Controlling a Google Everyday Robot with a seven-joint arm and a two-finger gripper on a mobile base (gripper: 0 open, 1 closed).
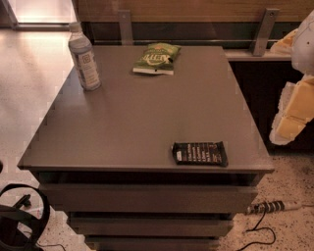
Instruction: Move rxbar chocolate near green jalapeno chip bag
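Camera view. The gripper (293,112) is seen at the right edge, beside the table (147,122) and not over it. It is released. The chocolate bar (199,153) lies flat at the front edge, down-left of the gripper and untouched, so the pick is judged not begun. The green chip bag (156,59) lies far up-left, well apart from the bar. The bottle (84,59) stands upright further left and is judged outside the path.

A grey table (147,112) with drawers (147,197) stands on a speckled floor (24,88) before a wooden wall (196,10), light enters top left, and the gripper (294,115) hangs at the right edge.
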